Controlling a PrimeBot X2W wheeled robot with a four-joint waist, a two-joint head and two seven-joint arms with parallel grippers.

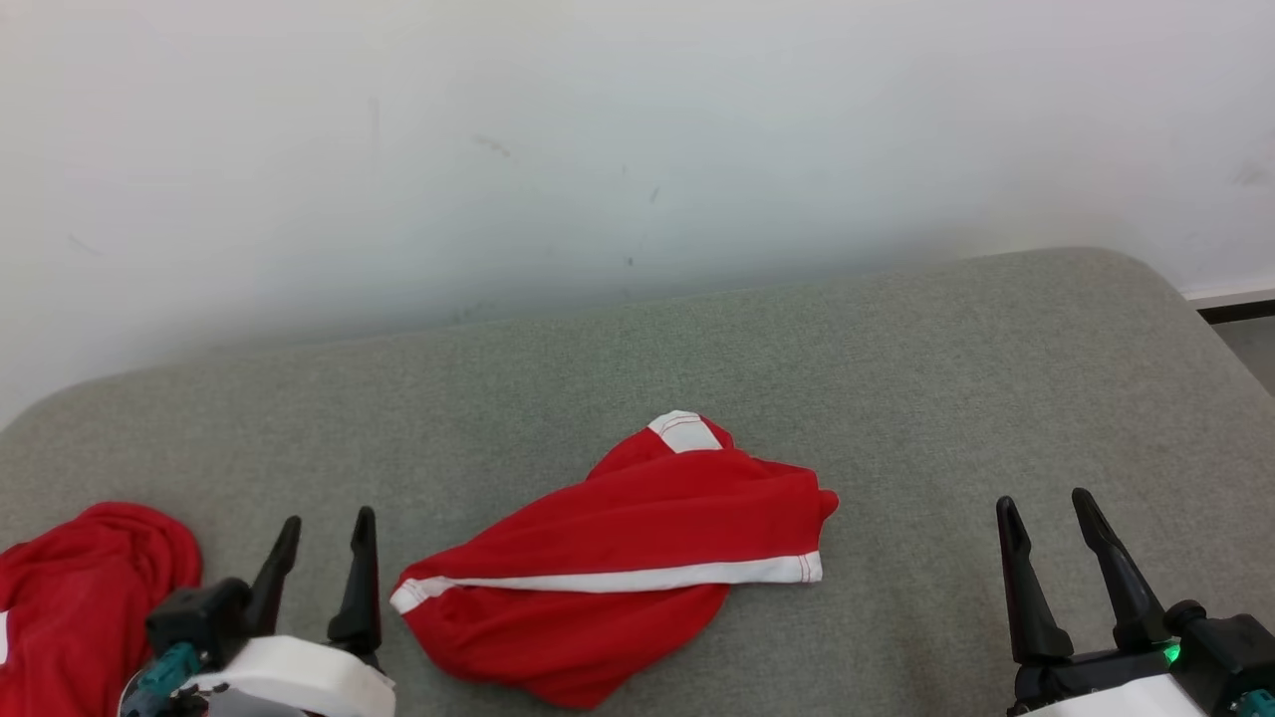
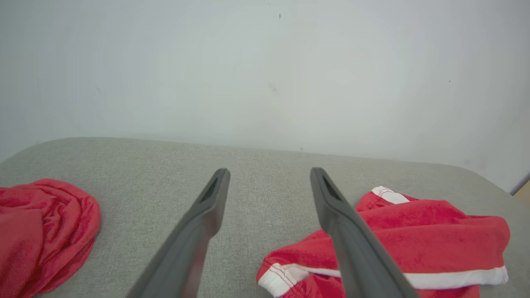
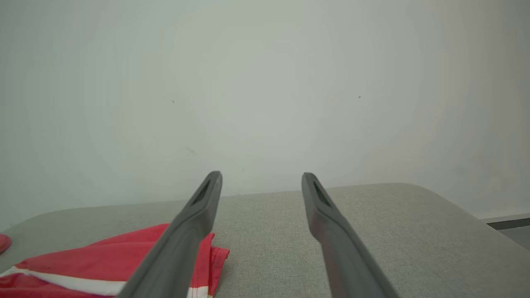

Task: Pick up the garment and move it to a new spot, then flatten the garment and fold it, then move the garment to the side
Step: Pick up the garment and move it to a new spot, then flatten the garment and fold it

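Note:
A red garment [image 1: 618, 568] with white trim lies loosely bunched on the grey cushioned surface [image 1: 896, 378], near the middle of the head view. My left gripper [image 1: 327, 518] stands open just left of it, apart from the cloth, with nothing between its fingers. In the left wrist view the garment [image 2: 418, 240] sits to the right of the open left gripper [image 2: 270, 170], partly behind the right finger. My right gripper [image 1: 1042, 499] is open and empty, well to the garment's right. The right wrist view shows the garment [image 3: 103, 260] at lower left, beside the open right gripper [image 3: 261, 174].
A second red cloth [image 1: 80, 597] lies crumpled at the surface's left front corner, left of my left gripper; it is also in the left wrist view [image 2: 41, 231]. A pale wall [image 1: 637, 149] rises right behind the surface. The surface's rounded right end drops to floor [image 1: 1245, 344].

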